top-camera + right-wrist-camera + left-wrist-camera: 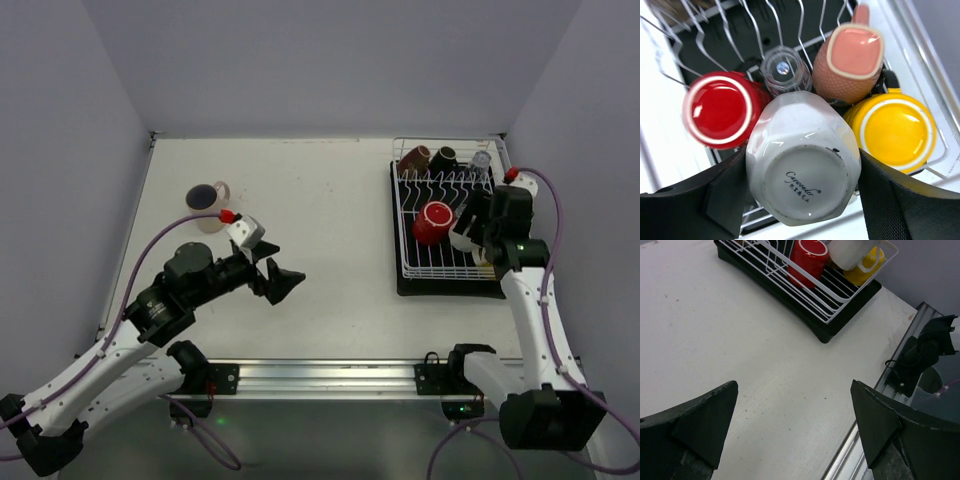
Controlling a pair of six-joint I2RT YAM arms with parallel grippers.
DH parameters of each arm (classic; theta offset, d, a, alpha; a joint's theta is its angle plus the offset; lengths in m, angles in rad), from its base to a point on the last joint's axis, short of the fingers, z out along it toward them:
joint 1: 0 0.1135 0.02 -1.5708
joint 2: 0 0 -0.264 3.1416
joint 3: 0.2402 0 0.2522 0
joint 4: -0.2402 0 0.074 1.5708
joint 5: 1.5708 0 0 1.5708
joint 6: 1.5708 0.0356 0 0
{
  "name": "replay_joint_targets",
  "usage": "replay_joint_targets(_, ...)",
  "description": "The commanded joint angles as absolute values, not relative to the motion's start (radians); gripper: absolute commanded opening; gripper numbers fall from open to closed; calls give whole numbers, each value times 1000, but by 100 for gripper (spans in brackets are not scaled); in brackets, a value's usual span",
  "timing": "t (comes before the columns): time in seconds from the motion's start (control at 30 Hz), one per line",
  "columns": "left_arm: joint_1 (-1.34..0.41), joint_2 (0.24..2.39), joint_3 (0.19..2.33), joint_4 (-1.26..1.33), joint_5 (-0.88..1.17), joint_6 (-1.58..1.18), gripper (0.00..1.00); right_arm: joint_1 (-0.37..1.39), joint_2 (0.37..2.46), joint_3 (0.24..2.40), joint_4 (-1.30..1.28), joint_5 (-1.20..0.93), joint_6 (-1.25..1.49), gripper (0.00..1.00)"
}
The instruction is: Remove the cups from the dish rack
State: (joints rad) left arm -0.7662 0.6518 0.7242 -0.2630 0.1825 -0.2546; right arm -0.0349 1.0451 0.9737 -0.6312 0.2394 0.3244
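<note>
Seen from above, a white counter (320,200) carries a white wire dish rack (430,262) on a black tray (450,291) at its right side.

The rack holds most of the cups. Along its far end are a brown mug (415,157), a black mug (443,157) and a far glass (481,160). Nearer the arms, the right wrist view shows five pieces packed together:
- a red cup (720,111), bottom up
- a white cup (802,170), bottom up, with a printed maker's mark on its base
- a yellow cup (895,130), bottom up, in the rack's corner
- a small clear glass (785,70) just behind the white cup
- a pink mug (852,57) with its base toward the camera and its handle pointing away

The white cup touches the red cup and sits just beside the yellow cup.

The right claw (801,165) reaches down over the white cup, one dark finger close against each side. The pictures do not settle whether the fingers are pressing it.

One pale mug (207,203) stands upright on the counter at the far left, well apart from the rack, dark inside.

The left claw (794,390) hangs over bare counter with its jaws spread wide and nothing between them.
</note>
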Motion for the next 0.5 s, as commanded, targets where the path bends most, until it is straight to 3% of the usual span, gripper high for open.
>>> replay_joint_targets(0.0, -769, 679, 753, -198, 258, -319, 98, -38, 913, 1015, -558, 215, 350, 15)
replay_joint_targets(0.23, -770, 773, 720, 85, 416, -544, 94, -37, 766, 1003, -558, 42, 390, 15)
replay_joint_targets(0.47, -770, 965, 653, 478, 523, -807, 92, -25, 600, 884, -327, -381, 627, 15)
